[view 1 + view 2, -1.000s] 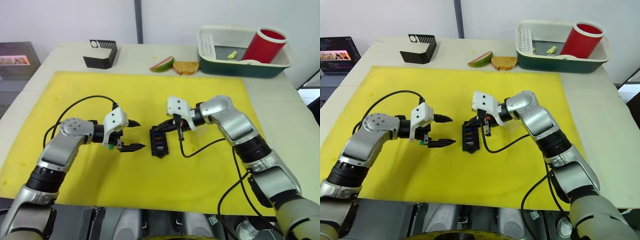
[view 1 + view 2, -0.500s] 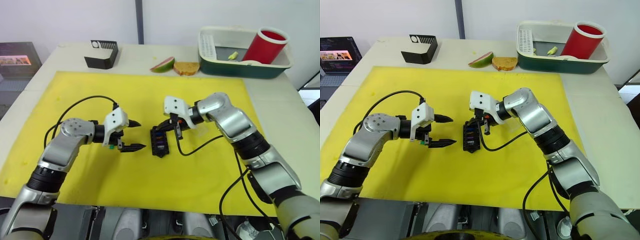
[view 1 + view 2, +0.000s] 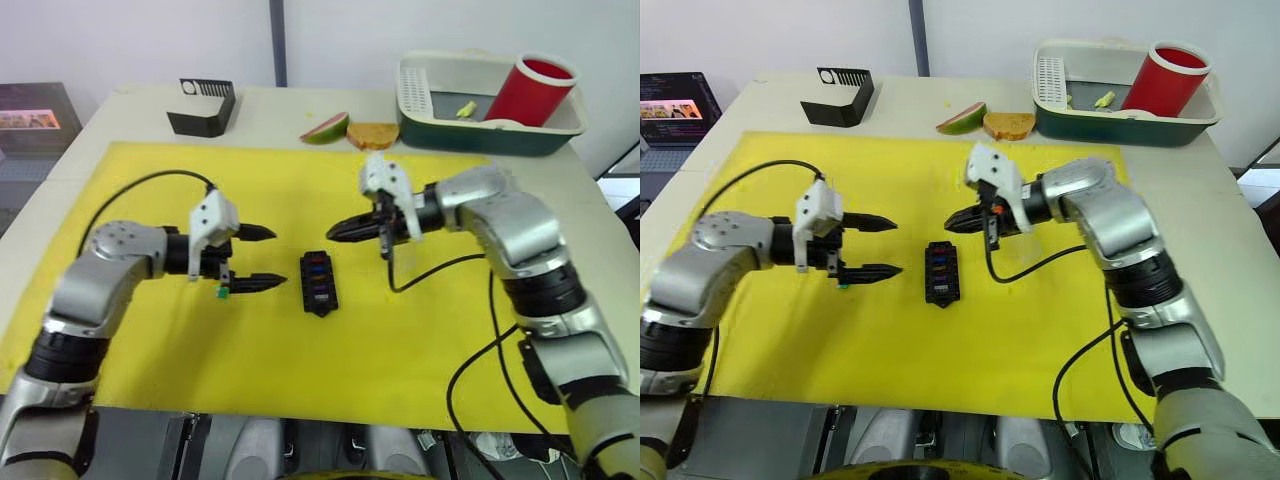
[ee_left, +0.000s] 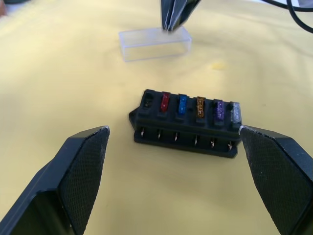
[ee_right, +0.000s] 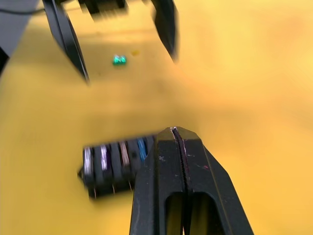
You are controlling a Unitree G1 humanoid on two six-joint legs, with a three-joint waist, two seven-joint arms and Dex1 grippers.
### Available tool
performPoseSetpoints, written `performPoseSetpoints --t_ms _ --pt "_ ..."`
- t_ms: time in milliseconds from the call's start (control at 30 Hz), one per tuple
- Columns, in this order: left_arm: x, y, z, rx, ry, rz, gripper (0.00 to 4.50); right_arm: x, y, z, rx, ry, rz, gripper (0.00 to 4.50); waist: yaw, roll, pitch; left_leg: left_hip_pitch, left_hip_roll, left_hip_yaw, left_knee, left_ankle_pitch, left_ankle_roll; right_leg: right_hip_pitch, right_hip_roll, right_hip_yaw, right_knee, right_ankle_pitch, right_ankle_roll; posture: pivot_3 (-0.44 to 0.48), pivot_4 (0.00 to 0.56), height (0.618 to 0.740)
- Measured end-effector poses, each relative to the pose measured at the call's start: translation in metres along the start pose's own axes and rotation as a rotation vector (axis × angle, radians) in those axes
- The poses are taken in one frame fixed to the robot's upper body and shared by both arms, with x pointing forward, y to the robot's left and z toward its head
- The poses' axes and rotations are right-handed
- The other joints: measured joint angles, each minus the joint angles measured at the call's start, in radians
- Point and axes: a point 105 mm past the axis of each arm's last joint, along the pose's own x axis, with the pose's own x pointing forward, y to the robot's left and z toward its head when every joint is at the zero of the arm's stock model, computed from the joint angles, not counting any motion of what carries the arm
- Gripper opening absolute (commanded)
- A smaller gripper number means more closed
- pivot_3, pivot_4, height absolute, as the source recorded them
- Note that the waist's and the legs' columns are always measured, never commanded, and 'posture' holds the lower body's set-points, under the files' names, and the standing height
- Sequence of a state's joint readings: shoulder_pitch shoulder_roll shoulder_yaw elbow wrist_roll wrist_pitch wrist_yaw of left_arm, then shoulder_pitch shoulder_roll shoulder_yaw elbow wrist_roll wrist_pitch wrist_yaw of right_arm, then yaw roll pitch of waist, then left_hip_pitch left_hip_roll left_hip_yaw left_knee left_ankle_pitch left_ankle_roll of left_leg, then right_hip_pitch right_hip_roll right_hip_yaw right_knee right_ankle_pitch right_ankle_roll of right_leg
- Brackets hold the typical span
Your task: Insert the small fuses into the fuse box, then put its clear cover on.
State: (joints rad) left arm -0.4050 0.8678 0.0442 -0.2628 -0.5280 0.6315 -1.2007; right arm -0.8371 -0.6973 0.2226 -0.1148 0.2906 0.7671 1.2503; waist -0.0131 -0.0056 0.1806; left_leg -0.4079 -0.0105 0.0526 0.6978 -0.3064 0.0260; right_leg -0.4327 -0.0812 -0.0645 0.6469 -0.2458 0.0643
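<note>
Black fuse box [image 4: 188, 121] at mat centre, five fuses seated, one slot empty; green fuse [image 5: 119, 59] by wide-open left gripper [image 3: 258, 258]. Right gripper [image 3: 340, 231] closed, empty. Risk: the tiny fuse slipping during pickup.

Black fuse box [image 4: 186, 125], yellow mat [image 3: 400, 330]
</note>
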Motion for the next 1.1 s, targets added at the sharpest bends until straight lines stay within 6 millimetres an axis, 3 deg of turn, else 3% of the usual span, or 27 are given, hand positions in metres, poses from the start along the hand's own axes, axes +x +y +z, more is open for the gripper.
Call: performPoseSetpoints --t_ms 67,300,333,400,533,700,767,900,1100 --pt "-0.017 -0.004 -0.006 -0.047 0.036 0.015 4.5 -0.015 -0.001 -0.014 0.016 0.039 -0.028 0.81 0.0 0.0 0.0 0.0 0.0 0.0 0.0 0.0 0.0 0.0 0.0 0.0 -0.001 0.0 0.0 0.0 0.15 0.74" --pt "-0.102 -0.026 -0.035 -0.214 0.238 0.13 4.5 -0.09 0.004 -0.058 0.068 0.203 -0.127 4.21 -0.001 0.003 0.002 0.001 0.0 0.0 -0.001 -0.001 0.001 0.0 -0.001 0.0 -0.001 -0.002 -0.004 0.0 0.15 0.74" --pt "-0.111 -0.026 -0.038 -0.23 0.255 0.149 4.5 -0.097 0.004 -0.062 0.071 0.22 -0.138 4.42 -0.001 0.003 0.002 0.001 0.0 0.0 -0.001 -0.001 0.001 0.0 -0.001 0.0 -0.001 -0.003 -0.005 0.0 0.15 0.74" --pt "-0.133 -0.027 -0.051 -0.265 0.301 0.201 4.5 -0.11 0.002 -0.073 0.09 0.253 -0.172 4.42 -0.001 0.003 0.002 0.001 0.0 0.0 -0.002 -0.001 0.0 -0.001 -0.002 0.0 -0.001 -0.004 -0.007 0.0 0.15 0.74" --pt "-0.152 -0.027 -0.067 -0.294 0.343 0.249 4.5 -0.118 0.002 -0.09 0.127 0.285 -0.193 4.42 -0.002 0.004 0.002 0.0 0.0 0.0 -0.003 -0.001 0.0 -0.003 -0.002 0.001 -0.001 -0.004 -0.007 0.0 0.15 0.74" --pt "-0.148 -0.018 -0.057 -0.245 0.317 0.257 4.5 -0.117 0.001 -0.091 0.133 0.281 -0.208 4.42 0.001 0.005 0.002 0.0 0.0 0.001 -0.004 -0.001 0.0 -0.004 -0.003 0.001 -0.001 -0.004 -0.008 0.0 0.15 0.74" --pt "-0.135 -0.016 -0.055 -0.234 0.292 0.211 4.5 -0.107 0.002 -0.077 0.126 0.223 -0.189 4.42 0.0 0.006 0.002 0.0 0.0 0.001 -0.004 -0.001 0.0 -0.004 -0.003 0.001 -0.001 -0.004 -0.007 0.0 0.15 0.74" --pt "-0.101 -0.015 -0.045 -0.268 0.19 0.044 4.5 -0.074 0.015 -0.031 0.043 0.071 -0.076 4.42 -0.003 0.006 0.002 -0.001 0.0 0.002 -0.006 0.0 -0.002 -0.007 -0.003 0.001 0.001 -0.002 -0.005 0.0 0.15 0.74" --pt "-0.066 0.004 -0.047 -0.386 0.096 -0.105 4.5 -0.039 0.033 0.002 -0.026 -0.032 0.039 4.42 0.003 0.006 0.002 -0.001 0.0 0.002 -0.005 0.0 -0.001 -0.006 -0.002 0.0 0.002 -0.001 -0.003 0.0 0.15 0.74"
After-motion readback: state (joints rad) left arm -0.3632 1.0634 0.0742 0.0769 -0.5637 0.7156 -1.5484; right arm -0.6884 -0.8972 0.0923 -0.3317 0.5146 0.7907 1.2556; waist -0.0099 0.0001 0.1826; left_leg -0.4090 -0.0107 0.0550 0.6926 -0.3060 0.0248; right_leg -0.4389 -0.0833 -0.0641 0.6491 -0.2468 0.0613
